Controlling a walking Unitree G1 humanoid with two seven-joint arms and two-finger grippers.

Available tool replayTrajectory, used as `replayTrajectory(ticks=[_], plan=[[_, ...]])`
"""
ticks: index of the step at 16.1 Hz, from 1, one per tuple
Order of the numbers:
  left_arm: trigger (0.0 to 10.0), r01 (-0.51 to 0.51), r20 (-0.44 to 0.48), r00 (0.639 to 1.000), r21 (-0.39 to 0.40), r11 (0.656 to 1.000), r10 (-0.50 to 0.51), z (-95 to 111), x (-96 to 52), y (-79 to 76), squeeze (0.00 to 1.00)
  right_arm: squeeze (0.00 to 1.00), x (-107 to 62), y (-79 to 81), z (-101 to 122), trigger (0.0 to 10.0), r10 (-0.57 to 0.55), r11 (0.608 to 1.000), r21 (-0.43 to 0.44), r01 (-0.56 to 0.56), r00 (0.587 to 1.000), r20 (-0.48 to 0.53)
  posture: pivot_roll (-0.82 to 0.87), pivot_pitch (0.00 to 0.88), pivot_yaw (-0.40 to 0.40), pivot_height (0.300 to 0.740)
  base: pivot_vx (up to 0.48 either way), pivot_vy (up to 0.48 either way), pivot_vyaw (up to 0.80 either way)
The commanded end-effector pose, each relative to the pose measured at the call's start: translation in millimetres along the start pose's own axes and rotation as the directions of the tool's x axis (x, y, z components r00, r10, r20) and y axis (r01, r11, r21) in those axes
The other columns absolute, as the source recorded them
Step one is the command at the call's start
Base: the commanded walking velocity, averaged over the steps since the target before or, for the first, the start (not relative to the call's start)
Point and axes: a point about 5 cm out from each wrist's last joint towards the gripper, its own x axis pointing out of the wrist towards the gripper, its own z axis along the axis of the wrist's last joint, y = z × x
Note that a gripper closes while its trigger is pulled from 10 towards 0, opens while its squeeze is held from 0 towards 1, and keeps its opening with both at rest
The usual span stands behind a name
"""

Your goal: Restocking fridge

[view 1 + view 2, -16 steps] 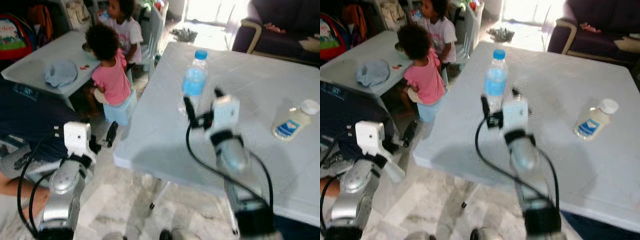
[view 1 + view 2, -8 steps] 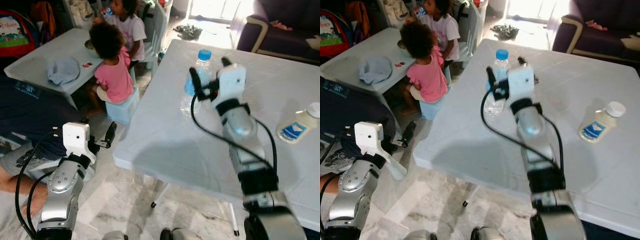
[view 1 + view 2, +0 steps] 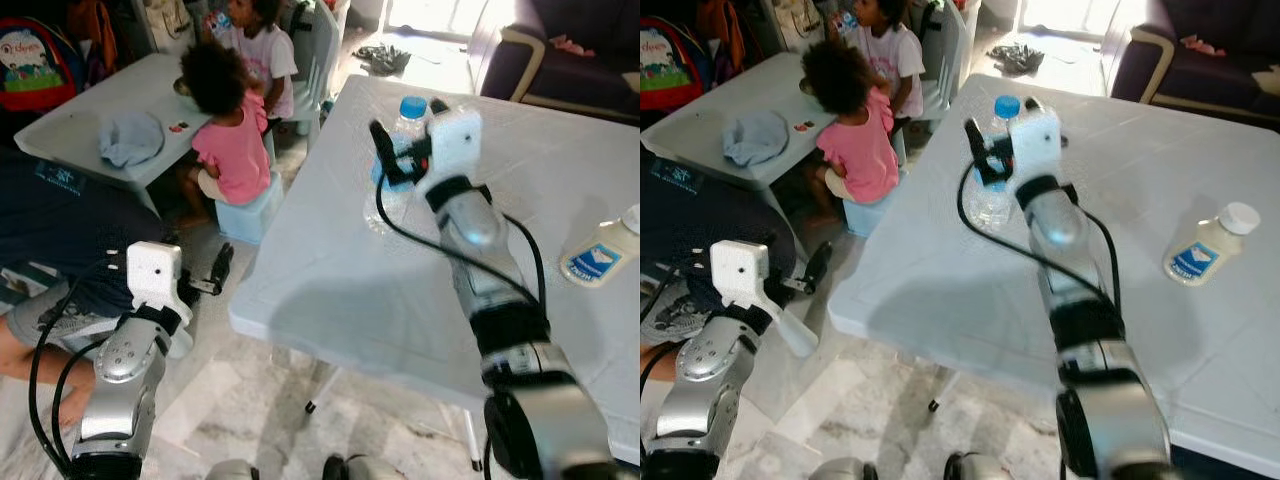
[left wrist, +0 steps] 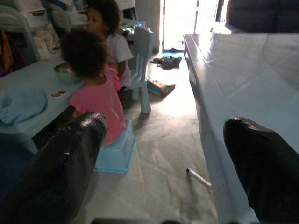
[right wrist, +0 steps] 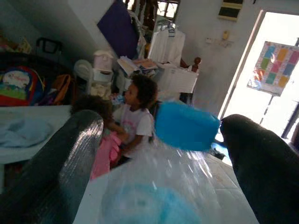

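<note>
A: Pale grey marble-patterned floor [image 3: 240,400] runs under everything. On the far left a low grey table [image 3: 70,125] carries a folded blue cloth [image 3: 128,137], with a bright backpack [image 3: 40,75] behind it.

B: And the people there?

A: A child in a pink shirt [image 3: 228,130] sits on a light blue stool [image 3: 248,212] at that low table, and a second child in a white shirt [image 3: 262,50] is just beyond. Someone in dark clothes [image 3: 50,220] is close to the camera on the left, near the floor.

B: Where is the left gripper [image 3: 222,270]?

A: Low, beside the edge of the big white table [image 3: 340,290], over the floor. Its fingers [image 4: 56,172] stand wide apart with nothing between them. Its wrist view looks along the table's edge toward the children and a bright doorway.

B: Moving right, what is on the white table?

A: A clear water bottle [image 3: 997,160] with a blue cap and blue label stands upright near the far left corner. The right gripper [image 3: 405,140] is reached out to it, one finger on each side of the bottle's upper part, jaws parted around it. In the wrist view the cap sits between the two fingers [image 5: 60,158]; I cannot tell whether they touch the bottle.

B: Further right?

A: A white squeeze bottle [image 3: 1205,245] with a blue label stands upright, well apart from the water bottle. Behind the table is a dark sofa [image 3: 570,45].
</note>
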Motion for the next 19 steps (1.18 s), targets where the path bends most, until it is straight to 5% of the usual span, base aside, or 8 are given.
replayTrajectory(ticks=[1,3,17,19], plan=[[10.0,0.013,-0.012,1.000,0.023,1.000,-0.013,0.2,0.9,-0.3,0.00,0.00,5.3,0.0,2.2,10.0,0.005,1.000,0.003,-0.005,1.000,0.008,0.08,0.113,-0.023,0.740,0.000,0.000,0.00],[10.0,0.013,-0.012,1.000,0.023,1.000,-0.013,0.5,2.0,-0.4,0.00,0.00,12.0,1.5,2.6,0.0,0.009,1.000,0.019,-0.009,1.000,-0.004,0.08,0.113,-0.022,0.740,0.000,0.000,0.00],[10.0,0.024,-0.034,0.999,0.039,0.999,-0.022,-3.2,2.3,-1.1,0.00,0.00,6.3,-2.2,1.9,0.0,-0.030,0.997,0.064,0.034,0.998,-0.063,0.08,0.094,-0.041,0.740,0.000,0.000,0.00],[10.0,0.021,-0.048,0.999,0.047,0.999,-0.019,-4.6,0.7,1.9,0.00,0.00,0.0,-2.9,5.2,0.7,-0.020,0.998,0.065,0.025,0.997,-0.073,0.07,0.084,-0.041,0.740,0.000,0.000,0.00]])
